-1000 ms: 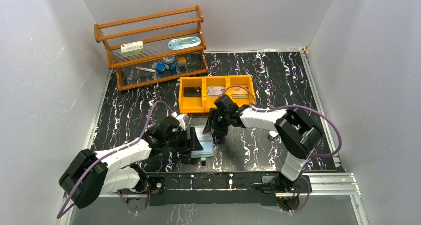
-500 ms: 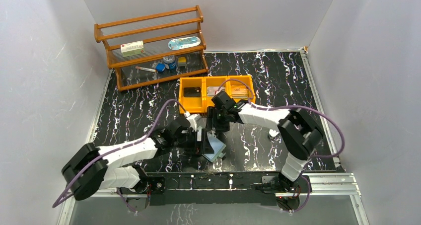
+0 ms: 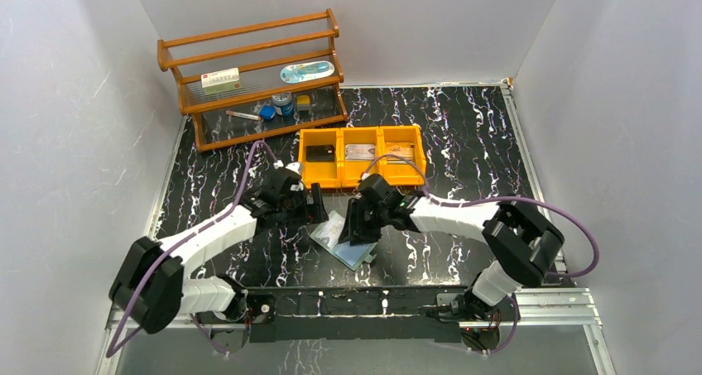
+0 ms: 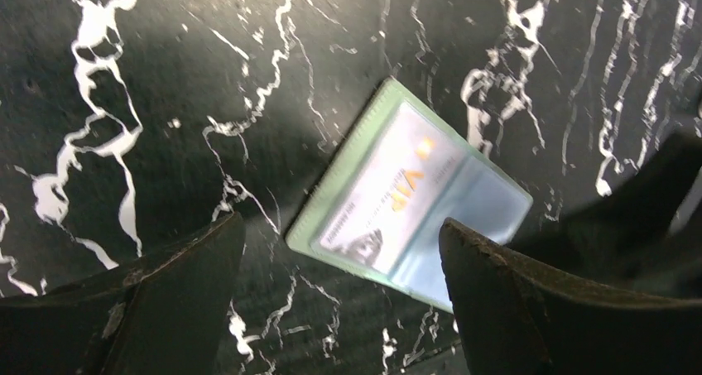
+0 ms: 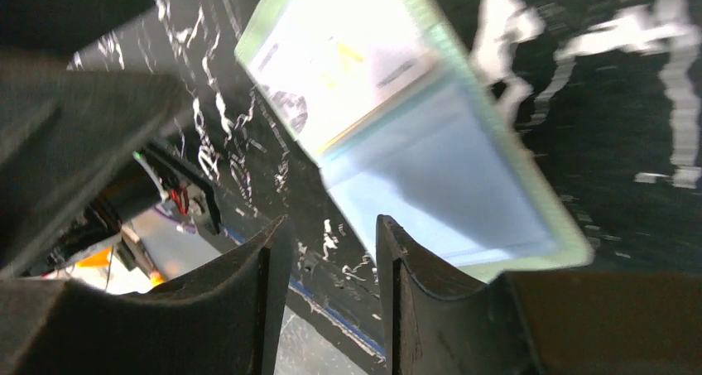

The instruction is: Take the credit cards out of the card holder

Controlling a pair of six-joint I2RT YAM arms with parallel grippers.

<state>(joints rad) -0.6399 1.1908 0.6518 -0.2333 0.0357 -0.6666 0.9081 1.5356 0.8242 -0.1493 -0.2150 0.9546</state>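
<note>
a: fig. 1. where does the card holder [image 3: 343, 241] lie, and what does it contain?
b: flat on the table [image 3: 463, 135], near the front edge, between the two arms. through its clear face the vip card [image 4: 377, 201] shows, filling the half toward the left arm. the other half looks bluish, and i cannot tell whether a card sits there. credit cards [image 3: 362, 151] lie in the orange bin [image 3: 303, 166] behind.
a: and the grippers?
b: left gripper [image 4: 341, 228]: fingers wide apart over the holder, gripping nothing. right gripper [image 5: 333, 224]: fingers a narrow gap apart with nothing between them, near the bluish end. whether it touches the holder i cannot tell.
a: how is this step done well?
b: as a judgement: one gripper pins the closed end to the table, pressing on pouch rather than card. the other takes the card's exposed edge at the mouth and draws it straight along the holder's length. a skewed pull would likely drag the whole pouch. which end is the mouth is not clear here.
</note>
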